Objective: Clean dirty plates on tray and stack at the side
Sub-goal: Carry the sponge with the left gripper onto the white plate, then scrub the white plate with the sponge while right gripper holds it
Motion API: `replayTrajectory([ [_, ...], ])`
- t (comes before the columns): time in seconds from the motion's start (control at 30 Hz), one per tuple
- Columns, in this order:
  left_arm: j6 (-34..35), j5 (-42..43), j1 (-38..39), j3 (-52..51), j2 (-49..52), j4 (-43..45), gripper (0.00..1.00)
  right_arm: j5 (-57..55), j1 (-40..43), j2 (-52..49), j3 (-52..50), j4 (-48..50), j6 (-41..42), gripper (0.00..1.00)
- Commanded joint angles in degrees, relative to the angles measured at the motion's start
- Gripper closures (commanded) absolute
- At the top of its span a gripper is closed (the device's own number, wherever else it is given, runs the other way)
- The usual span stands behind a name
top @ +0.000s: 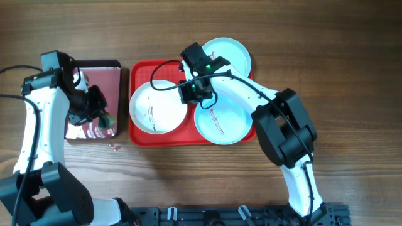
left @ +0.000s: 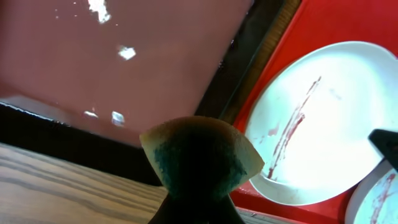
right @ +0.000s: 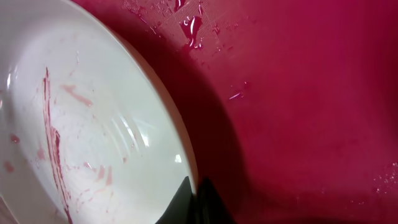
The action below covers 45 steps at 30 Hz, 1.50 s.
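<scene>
The red tray (top: 139, 135) holds a white plate (top: 157, 107) at its left and a pale blue plate (top: 226, 122) at its right, both with red scribble stains. A second pale blue plate (top: 229, 55) lies at the tray's back right corner, partly over the rim. My right gripper (top: 193, 89) is shut on the white plate's right rim; the right wrist view shows the fingers (right: 196, 196) pinching that rim (right: 93, 124) over the tray (right: 298, 93). My left gripper (top: 102, 117) is shut on a yellow-green sponge (left: 199, 155) over the maroon tray.
The smaller black-rimmed maroon tray (top: 100, 75) lies left of the red tray, wet with bright spots (left: 124, 62). The left wrist view also shows the white plate (left: 329, 118) and the edge of the front blue plate (left: 379, 199). Bare wooden table surrounds the trays.
</scene>
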<state>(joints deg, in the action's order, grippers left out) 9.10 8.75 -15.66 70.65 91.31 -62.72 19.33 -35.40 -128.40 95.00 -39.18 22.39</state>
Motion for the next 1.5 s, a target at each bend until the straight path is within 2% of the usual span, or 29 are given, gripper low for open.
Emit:
replayTrajectory([
  [0.0, 0.3, 4.3, 0.3, -0.3, 0.2, 0.8, 0.96, -0.6, 0.2, -1.2, 0.8, -0.1, -1.0, 0.96],
  [0.1, 0.3, 4.5, 5.6, -0.3, 0.3, 2.7, 0.96, -1.2, 0.4, -1.2, 0.8, -0.9, -0.7, 0.95],
  [0.17, 1.0, 4.2, 9.6, -0.3, 0.3, 4.2, 0.96, -5.8, 0.6, -1.1, 0.9, -2.5, 3.1, 0.95],
  [0.23, 7.1, -0.1, 14.8, -0.4, 0.8, 6.9, 0.96, -9.4, 0.6, -1.1, 1.8, -4.4, 3.8, 0.96],
  [0.33, 8.6, -1.2, 19.0, -1.1, 2.3, 8.4, 0.96, -9.4, 0.6, -1.0, 1.9, -4.6, 3.7, 0.96],
  [0.43, 11.1, -2.1, 20.8, -2.7, 4.5, 10.2, 0.96, -9.4, 0.9, -1.0, 2.2, -4.4, 3.8, 0.96],
  [0.73, 9.3, -2.6, 23.4, -6.5, 12.8, 25.2, 0.96, -3.7, 1.5, -1.0, 2.3, -3.2, 2.5, 0.96],
  [0.9, 8.4, -2.7, 23.4, -6.6, 19.7, 26.6, 0.96, 7.8, 5.5, -1.0, 2.1, -2.7, -3.0, 0.96],
  [0.97, 6.7, -2.8, 23.4, -6.6, 22.6, 26.4, 0.96, 8.2, 5.7, -1.0, 2.1, -2.8, -4.1, 0.96],
  [1.03, 4.8, 0.0, 23.8, -6.6, 23.8, 26.5, 0.96, 8.2, 5.5, -1.0, 2.1, -2.6, -4.2, 0.96],
  [1.1, -2.9, 11.3, 25.0, -6.6, 23.9, 27.5, 0.96, 8.9, 5.4, -1.0, 2.1, -2.4, -4.2, 0.96],
  [1.17, -7.6, 22.4, 25.7, -6.6, 23.9, 28.6, 0.96, 9.9, 5.4, -1.0, 2.1, -1.9, -3.8, 0.96],
  [1.23, -7.6, 25.7, 25.9, -6.6, 23.9, 29.9, 0.96, 9.9, 5.4, -1.0, 2.1, -1.7, -3.3, 0.96],
  [1.27, -7.5, 25.3, 25.9, -6.6, 23.9, 30.3, 0.96, 9.9, 5.4, -1.0, 2.1, -1.7, -3.3, 0.96],
  [1.3, -4.5, 21.9, 25.9, -6.6, 23.9, 31.1, 0.96, 9.9, 5.4, -1.0, 2.1, -1.7, -3.3, 0.96],
  [1.37, 7.1, 5.6, 25.6, -6.6, 23.9, 33.4, 0.96, 9.9, 5.4, -1.0, 2.1, -1.7, -3.3, 0.96],
  [1.47, 12.6, -7.4, 25.6, -6.3, 23.9, 35.8, 0.96, 9.9, 5.4, -1.0, 2.1, -1.8, -3.3, 0.96],
])
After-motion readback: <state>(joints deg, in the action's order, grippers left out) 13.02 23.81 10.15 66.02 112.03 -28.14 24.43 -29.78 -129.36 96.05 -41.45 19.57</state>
